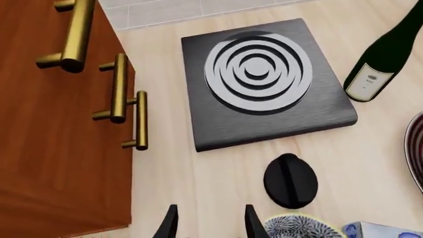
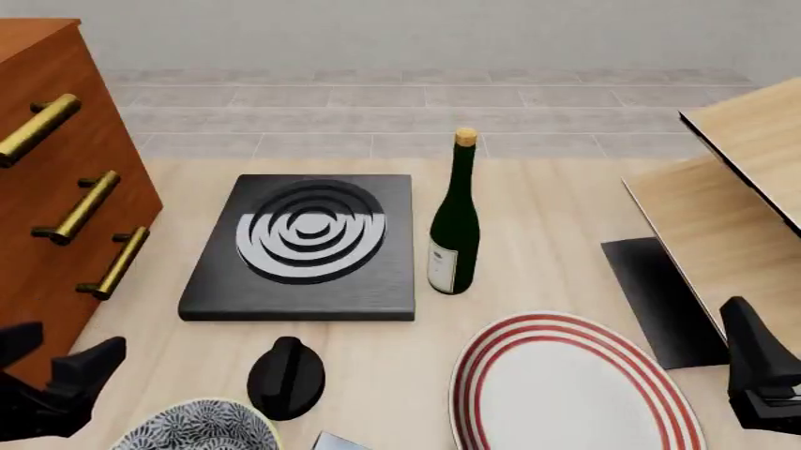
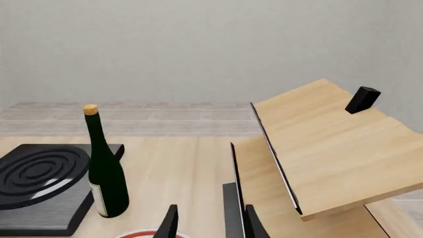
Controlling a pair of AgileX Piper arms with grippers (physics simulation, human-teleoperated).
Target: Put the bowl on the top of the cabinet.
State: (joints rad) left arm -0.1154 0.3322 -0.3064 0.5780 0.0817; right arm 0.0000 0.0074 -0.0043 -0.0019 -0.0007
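Speckled ceramic marks the bowl (image 2: 190, 427), which sits at the bottom edge of the front view, left of centre, cut off by the frame so that only its patterned inside and pale rim show. My left gripper (image 2: 56, 375) stands at the lower left of that view, just beside the bowl and on its left; in the left wrist view the bowl (image 1: 300, 228) appears at the bottom edge, off to one side of my two finger tips rather than between them. My left fingers are spread apart with nothing between them. My right gripper (image 2: 763, 375) sits at the lower right of the front view, well apart from the bowl, with the red-ringed plate (image 2: 569, 389) between; its fingers also stand apart and hold nothing. I judge the left arm the nearer one and the one to use. The bowl is round, so no long axis governs the grasp; the rim is the likely pinch point. The cabinet (image 2: 56, 197) fills the left side of the front view, directly beyond my left gripper. The wine bottle (image 2: 455, 225) carries a pale label whose writing is too small to read.
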